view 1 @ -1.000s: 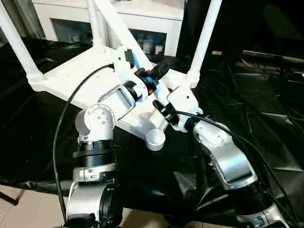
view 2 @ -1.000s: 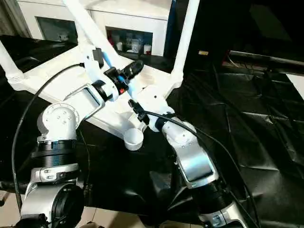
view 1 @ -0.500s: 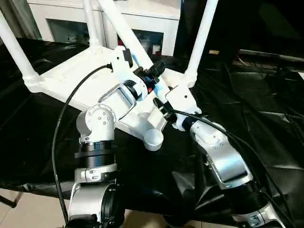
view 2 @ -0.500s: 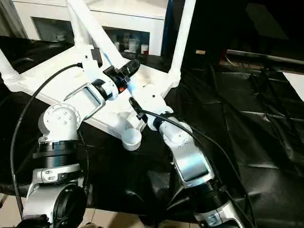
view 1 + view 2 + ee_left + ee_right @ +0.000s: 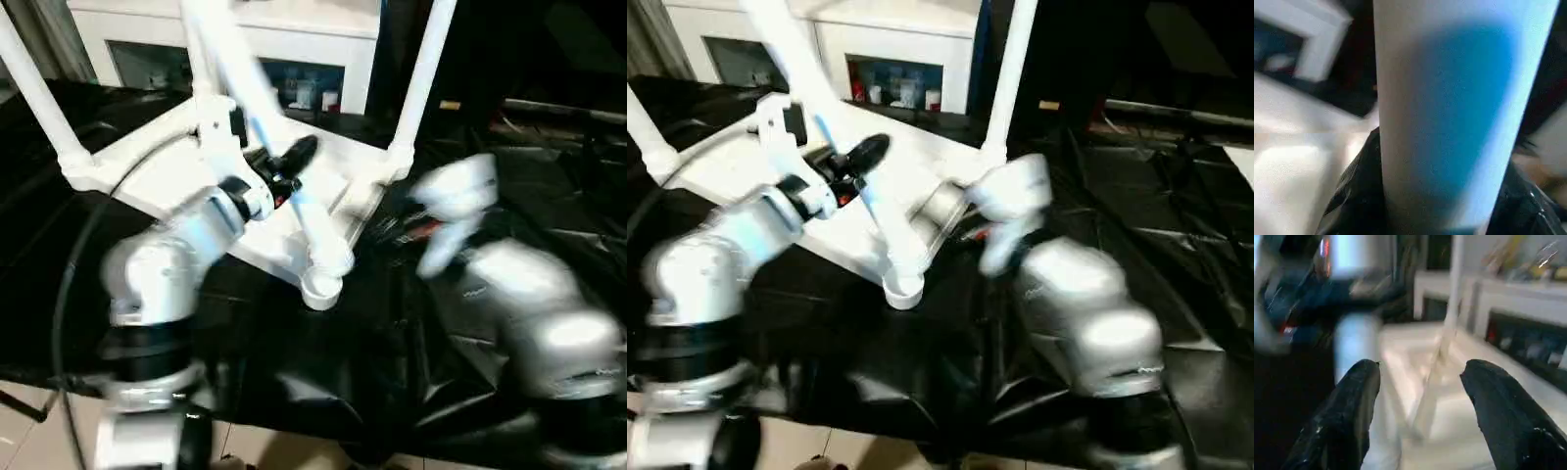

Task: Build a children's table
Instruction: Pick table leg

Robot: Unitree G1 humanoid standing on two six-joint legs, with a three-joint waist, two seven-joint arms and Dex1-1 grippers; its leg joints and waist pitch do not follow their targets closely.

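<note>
The all-white plastic children's table (image 5: 186, 162) lies upside down on a black plastic sheet (image 5: 549, 196) that covers the work surface, its ribbed underside facing up. Going from the left, one long white tapered tubular leg (image 5: 34, 93) stands in the far-left corner socket, a second stands behind it (image 5: 196, 49), and a third rises from the right corner (image 5: 421, 78). The fourth leg (image 5: 265, 127) leans at a slant, its lower end at the round near-corner socket (image 5: 321, 289), seemingly not yet upright or fully seated, though blur makes this hard to confirm.

The left gripper (image 5: 284, 162) is clamped on that slanted leg partway up; in the left wrist view the leg sits close between its black fingers (image 5: 1352, 196). To the right, the right gripper (image 5: 1418, 396) has its jaws apart and empty, with the table's underside beyond them; in the head views the right arm (image 5: 460, 201) is off the table, just right of the near corner.

To do this step well, the leg should be brought upright so it lines up with the socket's axis before any downward push; pressing while it leans would probably jam it or tip the table. The free right gripper could steady the table's edge near the socket while the left one straightens and presses the leg home.
</note>
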